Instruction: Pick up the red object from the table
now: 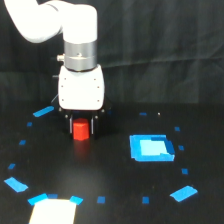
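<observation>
Red block point(80, 130) is sitting between the dark fingers of the gripper point(81, 129), which are closing narrowly against its sides; whether it is resting on the table point(115, 170) or lifted is unclear. Block is looking matte, chunky, its top visible below the smooth white gripper body. Blue square point(151, 148) is lying well apart from the block, toward the exterior view's right.

Backdrop point(165, 45): black cloth hung behind the work area, faint vertical folds visible. Small blue tape marks point(145, 200) ring the dark surface, with larger blue patches point(183, 192) among them. A bright pale patch point(52, 211) sits at the bottom edge, towards the exterior view's left; light overall is dim.
</observation>
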